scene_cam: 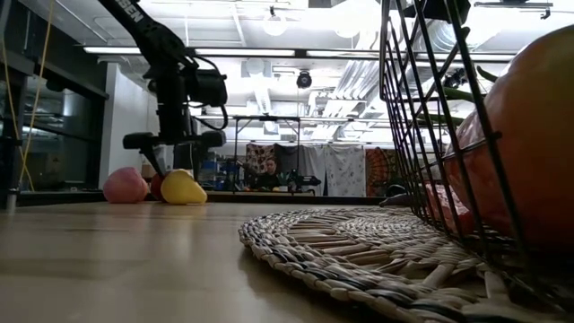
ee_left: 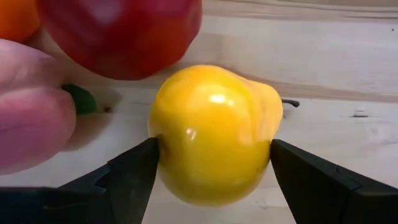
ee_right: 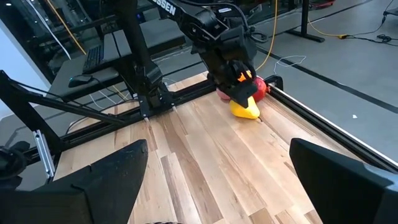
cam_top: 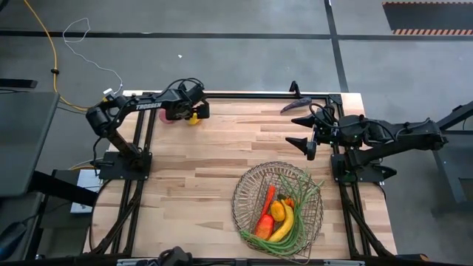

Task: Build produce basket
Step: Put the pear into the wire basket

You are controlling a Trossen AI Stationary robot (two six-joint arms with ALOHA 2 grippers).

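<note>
A yellow pear (ee_left: 211, 134) rests on the table near its far left corner, also in the high view (cam_top: 194, 118) and low view (scene_cam: 182, 187). My left gripper (ee_left: 212, 155) is shut on it, standing over it (cam_top: 191, 111). A dark red apple (ee_left: 124, 31), a pink peach (ee_left: 25, 118) and an orange (ee_left: 15, 15) lie close behind the pear. The wire basket (cam_top: 244, 185) at the near right holds a carrot (cam_top: 267, 198), a mango (cam_top: 264, 224), a banana (cam_top: 284, 227) and green beans (cam_top: 299, 196). My right gripper (cam_top: 301, 142) hangs open and empty beyond the basket. My left gripper pinches the pear's wide body between its two fingers, one finger on each side (ee_left: 163, 149). The fingers come from above, slanting down. The pear sits on the table, its narrow end (ee_left: 270, 102) pointing sideways past one finger.
A purple eggplant (cam_top: 295, 104) lies at the table's far edge near the right arm. A woven mat (scene_cam: 359, 238) lies under the basket. Bare wood (cam_top: 199, 159) spans the table's middle, between the pear and the basket.
</note>
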